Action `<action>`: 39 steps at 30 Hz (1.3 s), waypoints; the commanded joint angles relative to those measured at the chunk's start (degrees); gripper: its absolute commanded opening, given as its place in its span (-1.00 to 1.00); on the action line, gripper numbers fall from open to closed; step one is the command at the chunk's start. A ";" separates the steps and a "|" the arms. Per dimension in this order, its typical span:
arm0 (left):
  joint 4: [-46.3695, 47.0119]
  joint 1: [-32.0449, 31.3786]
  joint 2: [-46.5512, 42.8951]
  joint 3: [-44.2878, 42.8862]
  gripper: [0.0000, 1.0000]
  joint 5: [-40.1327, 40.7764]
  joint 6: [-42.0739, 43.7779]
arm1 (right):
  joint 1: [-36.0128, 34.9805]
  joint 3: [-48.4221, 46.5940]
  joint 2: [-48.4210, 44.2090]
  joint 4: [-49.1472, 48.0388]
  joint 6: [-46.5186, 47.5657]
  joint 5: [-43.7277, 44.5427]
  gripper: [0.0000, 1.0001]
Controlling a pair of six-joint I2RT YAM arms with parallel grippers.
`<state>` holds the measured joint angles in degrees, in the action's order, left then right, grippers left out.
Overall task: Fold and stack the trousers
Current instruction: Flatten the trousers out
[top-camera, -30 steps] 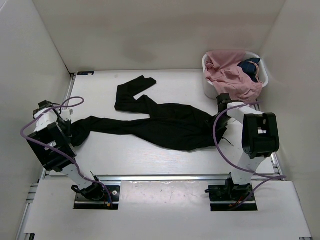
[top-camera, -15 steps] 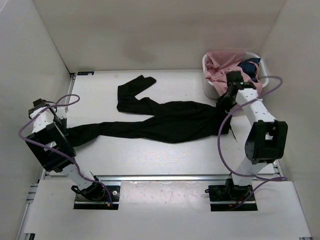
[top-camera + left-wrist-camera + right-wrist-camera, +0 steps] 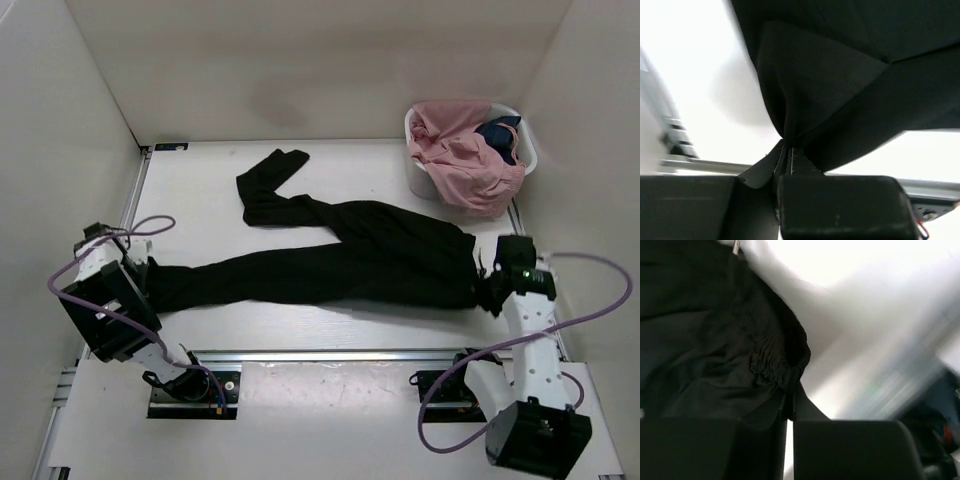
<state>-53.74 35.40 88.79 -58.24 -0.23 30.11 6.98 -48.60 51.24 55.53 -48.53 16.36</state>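
1. The table [image 3: 300, 170] carries the trousers [image 3: 380, 260] across its middle. A second ago they lay a little slacker; now they are drawn long from the left edge to the right, with the near leg almost straight.
2. The far leg still kinks toward the back left, so flattening looks unfinished and folding not yet begun.
3. The basket [image 3: 420, 182] holding the pink garment [image 3: 460, 155] sits at the far right, apart from the trousers.
4. The right tool [image 3: 789, 395] has swung from beside the basket to the near right and is now pinched on the gathered waistband.
5. The left tool [image 3: 787, 150] stays clamped on the leg's end.
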 commanded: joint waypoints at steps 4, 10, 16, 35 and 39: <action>2.93 -0.15 -1.96 8.05 -0.72 6.37 2.85 | 6.90 16.14 -7.47 2.83 -4.46 -0.19 -1.00; 4.60 0.37 -3.19 9.81 -0.72 9.55 3.38 | 8.66 17.49 -6.95 2.83 -5.08 3.50 -1.00; 6.01 5.03 -3.28 7.00 -0.72 10.68 5.22 | 14.02 15.11 -5.80 3.53 -3.32 7.01 -1.00; 4.88 15.05 -7.74 6.66 -0.16 12.02 13.30 | 14.73 14.50 -4.22 6.44 -6.75 10.80 -0.48; -2.94 15.05 -10.40 1.56 0.08 1.74 15.68 | 14.73 13.79 -4.22 6.44 -4.73 10.27 -0.24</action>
<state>-52.60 50.30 82.63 -52.05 8.60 42.89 21.41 -32.08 46.96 61.19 -53.74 24.25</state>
